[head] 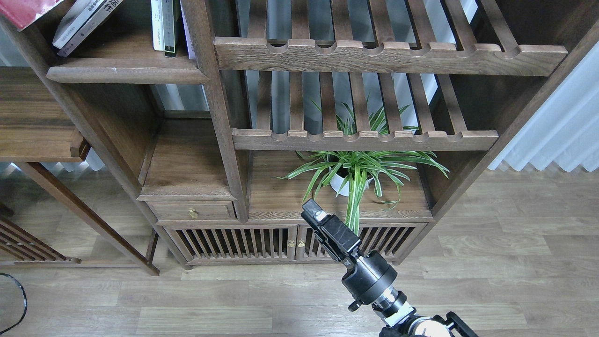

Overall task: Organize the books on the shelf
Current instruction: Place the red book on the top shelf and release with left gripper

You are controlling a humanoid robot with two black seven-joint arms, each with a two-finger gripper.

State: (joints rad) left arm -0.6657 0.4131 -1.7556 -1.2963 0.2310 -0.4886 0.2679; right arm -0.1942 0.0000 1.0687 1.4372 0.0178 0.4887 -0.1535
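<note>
Only a corner of the red book [23, 9] shows, at the top left edge of the head view, above the shelf [126, 74], a dark-brown plank with a rounded front edge. Two books lean to the right on the shelf's left part: both pale, with dark characters [97, 18]. My left gripper is out of view. My right gripper [312, 213] hangs low in front of the cabinet doors, far from the books. It is dark and seen side-on, so its fingers cannot be told apart.
Thin white and dark volumes [164, 23] stand upright on the shelf by the post. Slatted racks [365, 56] fill the right bays. A potted spider plant [355, 173] sits just behind my right gripper. A side table [32, 135] stands at the left.
</note>
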